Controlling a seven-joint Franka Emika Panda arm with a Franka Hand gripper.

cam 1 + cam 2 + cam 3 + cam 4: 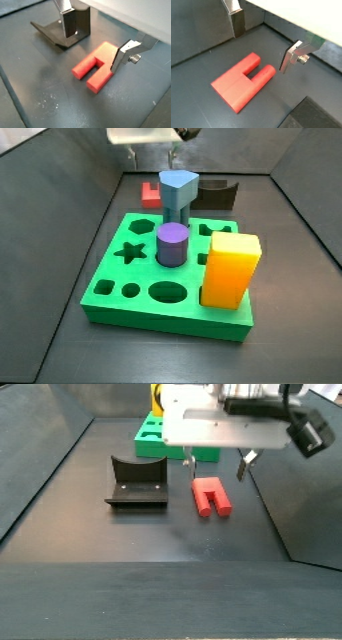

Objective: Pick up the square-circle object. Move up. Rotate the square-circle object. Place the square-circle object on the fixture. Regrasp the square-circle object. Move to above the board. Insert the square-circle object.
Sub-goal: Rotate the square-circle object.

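Lying flat on the dark floor, the square-circle object (95,68) is seen in both wrist views, a small red block with two short prongs at one end (243,81). It is not held by anything. The gripper (214,463) is hung just above it in a side view, and its fingers (124,56) are spread wide apart, with nothing gripped between them. One silver finger is seen near the red block in a wrist view, but it does not touch the block. The fixture (138,482) is stood just beside the red block, dark and L-shaped, and the two are kept apart by a small gap of floor. The board (136,278) is found farther off in a side view, big and green, with star and circle holes cut in it. A yellow block (231,270), a purple cylinder (171,245) and a blue-grey piece (178,194) are stood up in the board.
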